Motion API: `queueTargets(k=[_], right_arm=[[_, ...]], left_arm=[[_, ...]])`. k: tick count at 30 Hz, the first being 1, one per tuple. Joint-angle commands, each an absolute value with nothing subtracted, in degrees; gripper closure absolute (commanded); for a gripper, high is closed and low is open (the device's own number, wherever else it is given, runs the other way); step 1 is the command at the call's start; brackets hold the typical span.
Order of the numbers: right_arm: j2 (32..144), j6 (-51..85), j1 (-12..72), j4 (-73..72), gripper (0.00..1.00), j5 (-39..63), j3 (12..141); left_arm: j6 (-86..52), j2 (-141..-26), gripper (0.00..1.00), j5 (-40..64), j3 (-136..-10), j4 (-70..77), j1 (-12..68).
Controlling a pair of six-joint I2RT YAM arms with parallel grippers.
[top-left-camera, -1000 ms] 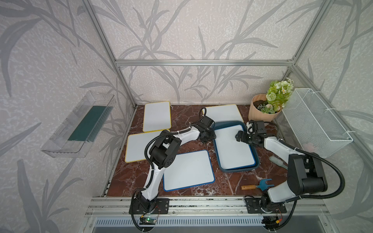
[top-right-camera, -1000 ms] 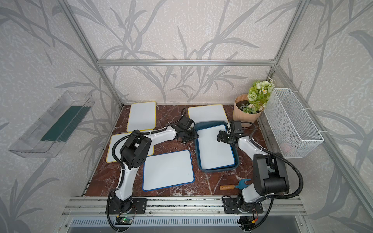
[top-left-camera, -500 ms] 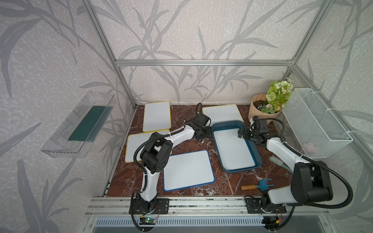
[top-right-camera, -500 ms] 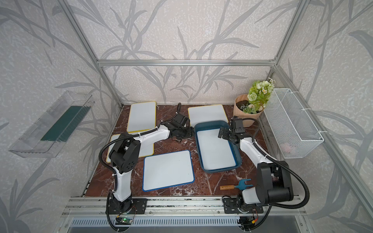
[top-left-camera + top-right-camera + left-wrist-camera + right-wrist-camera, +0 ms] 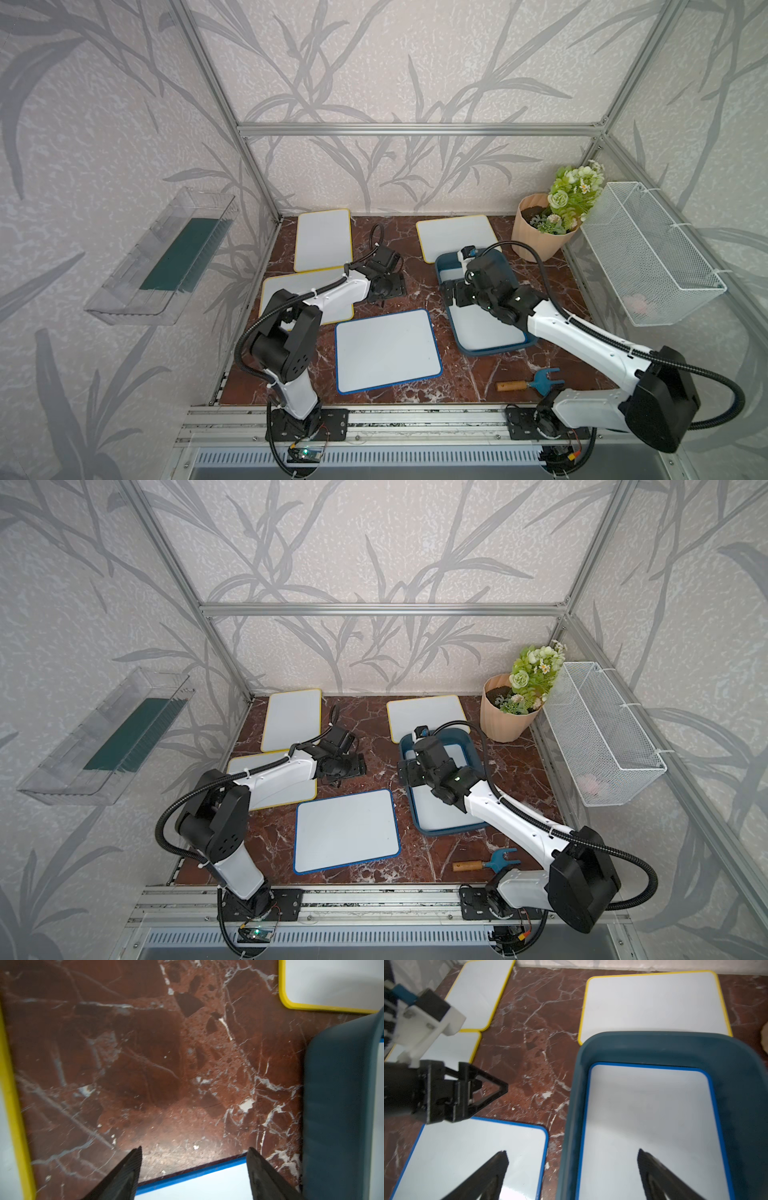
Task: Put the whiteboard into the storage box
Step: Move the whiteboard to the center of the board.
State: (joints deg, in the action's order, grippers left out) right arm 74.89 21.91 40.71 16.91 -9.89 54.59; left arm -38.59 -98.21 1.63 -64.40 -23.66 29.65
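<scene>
Inside the storage box (image 5: pixel 498 351), the blue-framed whiteboard (image 5: pixel 486 328) lies flat on the floor of the tray, its edges close to the low teal walls. Both top views show it there, partly hidden by the right arm that reaches over the box.

The right gripper (image 5: pixel 572 1152) hangs above the box's wall on the side facing the left arm, jaws spread wide and holding nothing. In the right wrist view one finger (image 5: pixel 496 1167) stands over the second blue-framed whiteboard (image 5: pixel 471 1157), which lies on the marble tabletop (image 5: pixel 533 1059) just beside the box. The other finger (image 5: pixel 652 1167) stands over the whiteboard (image 5: pixel 650 1115) in the box. The board is thus below the gripper and apart from it.

The left gripper (image 5: pixel 195 1148) is also spread and empty. It hovers over bare marble between a yellow-framed whiteboard (image 5: pixel 12 1105) and the storage box (image 5: pixel 336 1105), with the edge of the second blue-framed whiteboard (image 5: pixel 193 1184) under its fingertips. The board in the box lies well to the side of this gripper, beyond the box's wall.

In a top view, another yellow-framed board (image 5: pixel 424 723) lies partly under the box's far end.
</scene>
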Motion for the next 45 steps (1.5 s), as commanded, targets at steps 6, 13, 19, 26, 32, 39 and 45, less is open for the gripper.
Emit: queueTargets(k=[6, 13, 19, 26, 32, 39, 45], right_arm=[[80.64, 32.42, 51.72, 17.06, 0.01, -8.65, 56.64], [88.72, 46.36, 54.84, 10.28, 0.01, -4.51, 54.93], [93.93, 55.27, 54.93, 6.25, 0.01, -5.00, 54.96], [100.43, 65.49, 54.93, 1.14, 0.01, -4.50, 55.46], [105.80, 73.70, 54.87, -0.18, 0.01, -5.27, 57.80], [110.78, 83.02, 54.89, 8.14, 0.00, -9.37, 63.54], [113.92, 86.72, 54.67, 10.11, 0.00, -13.27, 66.92]], left_arm=[[-40.08, -90.35, 0.22, -3.65, -57.34, -27.72, 27.51], [-41.40, -86.12, 0.22, -5.43, -51.41, -26.84, 27.15], [-41.66, -84.04, 0.22, -6.68, -49.37, -27.17, 27.07], [-42.26, -82.20, 0.22, -6.68, -47.50, -26.64, 27.00], [-42.89, -80.80, 0.23, -6.57, -46.24, -26.39, 26.98], [-43.37, -79.20, 0.24, -7.68, -45.35, -26.95, 26.97], [-43.60, -78.84, 0.25, -8.49, -44.94, -27.34, 26.97]])
